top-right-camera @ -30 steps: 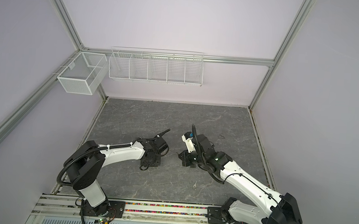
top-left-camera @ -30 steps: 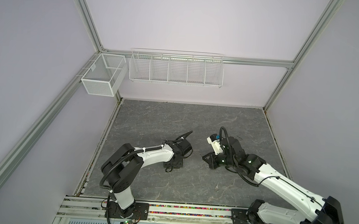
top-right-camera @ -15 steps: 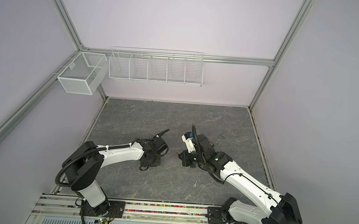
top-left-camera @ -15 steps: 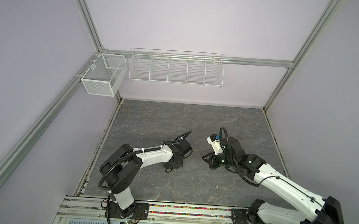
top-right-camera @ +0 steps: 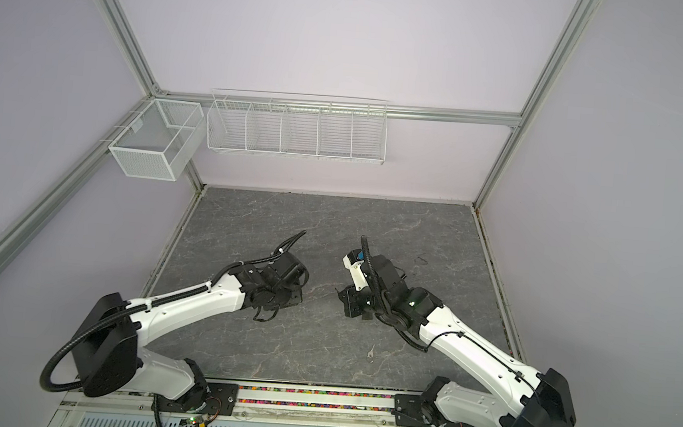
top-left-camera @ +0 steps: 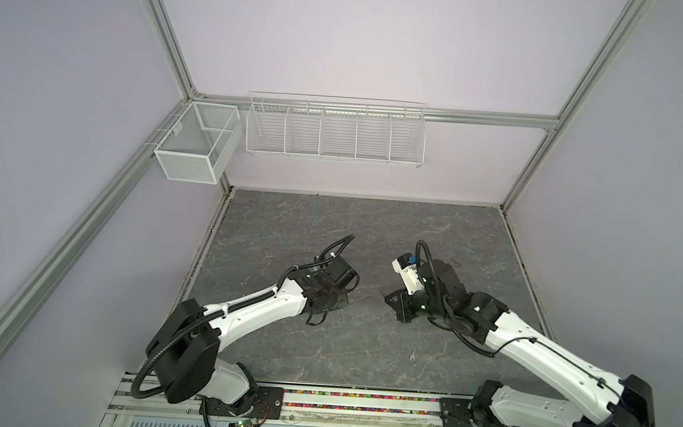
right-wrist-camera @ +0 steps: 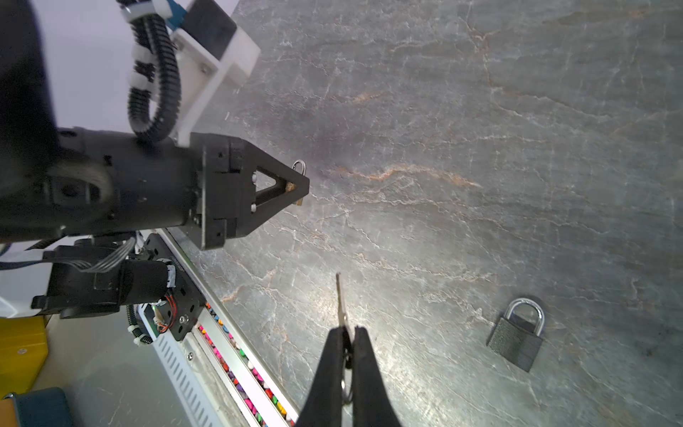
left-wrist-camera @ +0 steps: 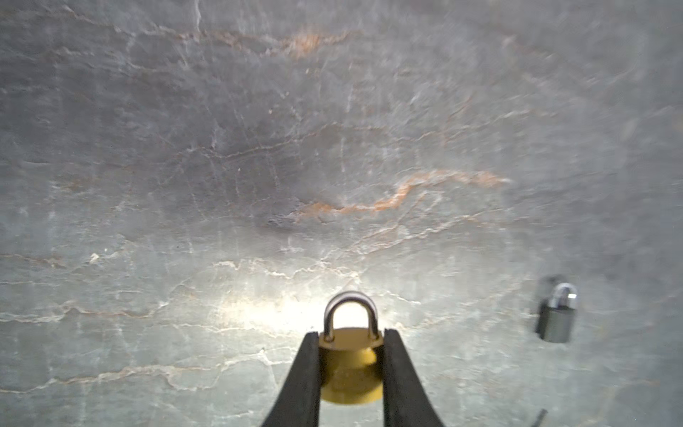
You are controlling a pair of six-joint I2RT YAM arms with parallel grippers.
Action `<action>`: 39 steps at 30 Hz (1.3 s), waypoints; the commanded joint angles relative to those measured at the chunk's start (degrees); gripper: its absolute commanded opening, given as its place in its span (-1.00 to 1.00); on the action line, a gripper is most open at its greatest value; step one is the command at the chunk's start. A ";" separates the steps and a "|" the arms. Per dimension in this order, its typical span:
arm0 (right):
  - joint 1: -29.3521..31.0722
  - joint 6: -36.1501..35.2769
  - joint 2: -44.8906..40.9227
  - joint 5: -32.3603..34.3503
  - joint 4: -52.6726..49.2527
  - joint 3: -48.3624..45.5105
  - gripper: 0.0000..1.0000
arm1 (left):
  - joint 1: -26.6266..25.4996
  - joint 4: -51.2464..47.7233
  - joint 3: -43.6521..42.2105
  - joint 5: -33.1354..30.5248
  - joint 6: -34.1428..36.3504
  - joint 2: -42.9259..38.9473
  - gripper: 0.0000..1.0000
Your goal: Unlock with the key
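A small brass padlock [left-wrist-camera: 350, 364] with a steel shackle sits between the black fingers of my left gripper [left-wrist-camera: 350, 338], which is shut on its body. The shackle points away from the wrist. My right gripper [right-wrist-camera: 347, 332] is shut on a silver key [right-wrist-camera: 340, 299], whose blade sticks out past the fingertips. In the right wrist view the left gripper [right-wrist-camera: 295, 185] shows side-on, with the padlock's shackle [right-wrist-camera: 299, 166] peeking out at its tip. In both top views the two grippers [top-left-camera: 339, 302] [top-left-camera: 395, 306] face each other low over the mat, a short gap apart.
A grey padlock [right-wrist-camera: 517, 338] [left-wrist-camera: 556, 314] lies flat on the dark stone-patterned mat [top-left-camera: 371, 233]. A small silvery key-like thing [top-left-camera: 413, 355] lies on the mat near the front. White wire baskets [top-left-camera: 333, 132] hang on the back wall. A rail [right-wrist-camera: 236, 369] runs along the front edge.
The left jaws have closed in a little on the brass padlock. The left arm has lifted it a little, and the right arm stays almost where it was.
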 commanded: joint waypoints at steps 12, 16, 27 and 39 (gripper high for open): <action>11.96 4.18 2.50 14.41 5.31 4.65 -0.87 | -0.08 20.71 -2.77 1.23 -17.09 -17.55 -0.92; 14.16 2.71 3.27 20.17 8.07 5.51 -0.87 | -0.14 23.99 -4.97 1.47 -19.82 -19.62 -0.94; 14.89 0.48 8.18 21.80 12.46 9.79 -0.87 | -0.29 28.54 -10.08 0.74 -26.50 -23.32 -0.96; 15.41 -0.10 11.30 22.57 10.54 11.98 -0.87 | -0.29 30.00 -9.84 1.56 -26.07 -22.77 -0.97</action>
